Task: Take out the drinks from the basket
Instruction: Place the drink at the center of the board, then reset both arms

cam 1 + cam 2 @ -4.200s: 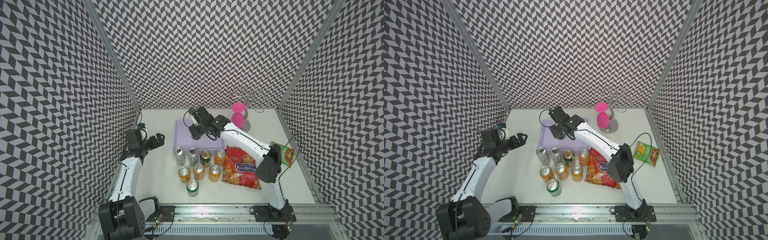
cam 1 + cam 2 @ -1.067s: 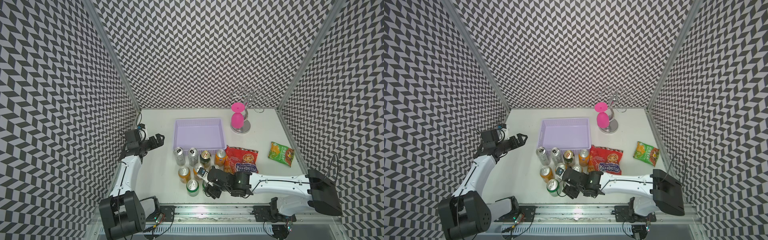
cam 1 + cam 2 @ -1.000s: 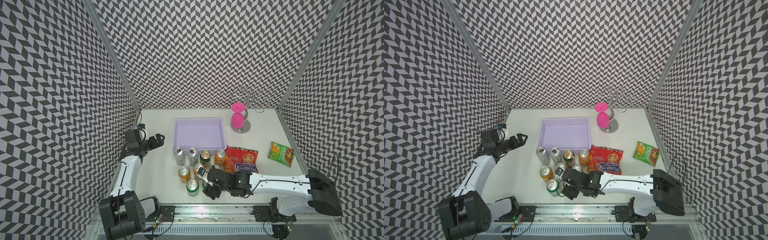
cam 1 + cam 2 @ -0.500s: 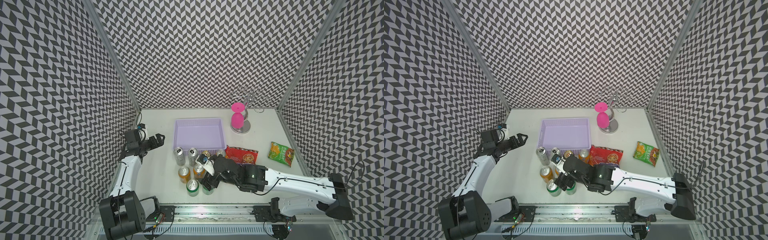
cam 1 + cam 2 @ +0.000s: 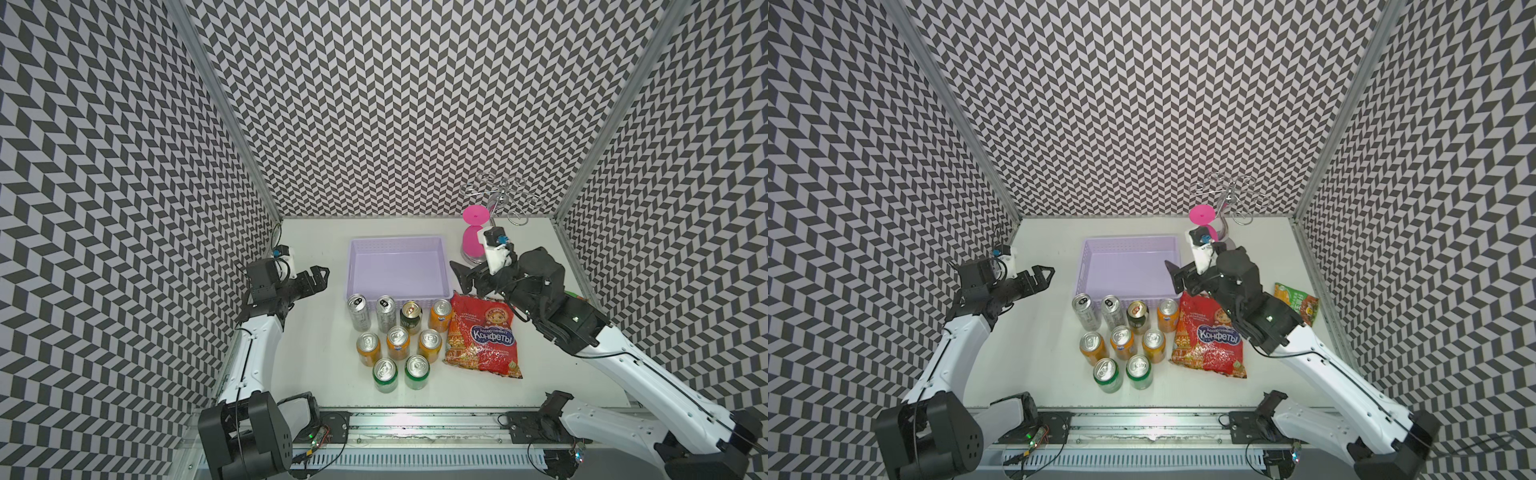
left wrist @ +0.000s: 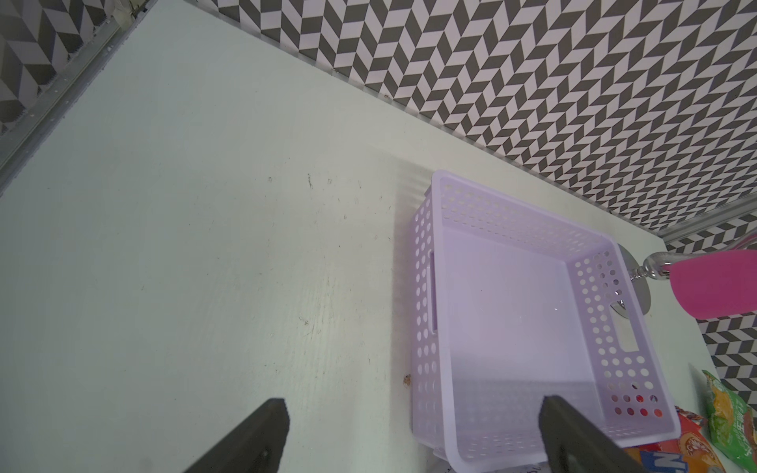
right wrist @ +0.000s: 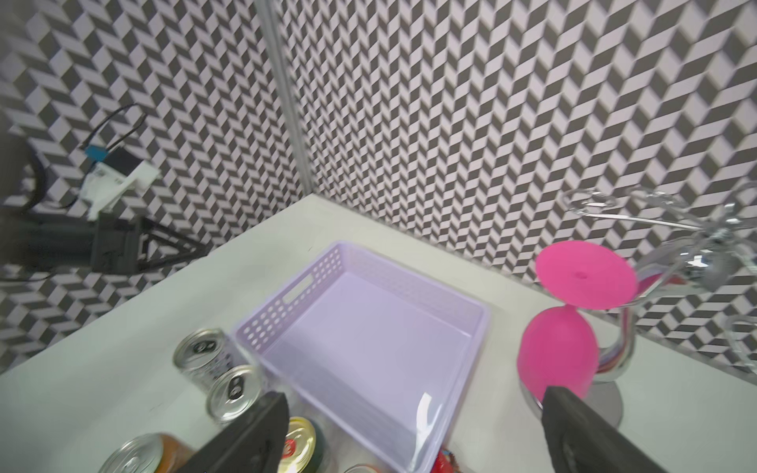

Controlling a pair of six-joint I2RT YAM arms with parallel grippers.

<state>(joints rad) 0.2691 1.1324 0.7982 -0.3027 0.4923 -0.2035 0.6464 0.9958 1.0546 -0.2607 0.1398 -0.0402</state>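
Observation:
The lilac basket (image 5: 397, 240) (image 5: 1127, 240) stands at the back middle of the table with nothing in it. Several drinks stand upright just in front of it: two silver cans (image 5: 358, 305), a dark green can (image 5: 410, 311), orange cans (image 5: 397, 337) and two green cans (image 5: 384, 370) (image 5: 1138, 368). My left gripper (image 5: 318, 279) (image 6: 409, 409) hangs open and empty to the left of the basket (image 6: 426, 311). My right gripper (image 5: 460, 276) (image 7: 413, 403) is open and empty, raised beside the basket's right front corner (image 7: 485, 315).
A red snack bag (image 5: 482, 336) lies right of the cans, partly under my right arm. A green snack bag (image 5: 1296, 301) lies near the right wall. A pink glass (image 5: 473, 241) hangs on a chrome stand (image 5: 503, 195) at the back right. Patterned walls close three sides.
My right gripper opened, left a green can in the front row, then rose and swung back to the basket's right side. The left arm has not moved.

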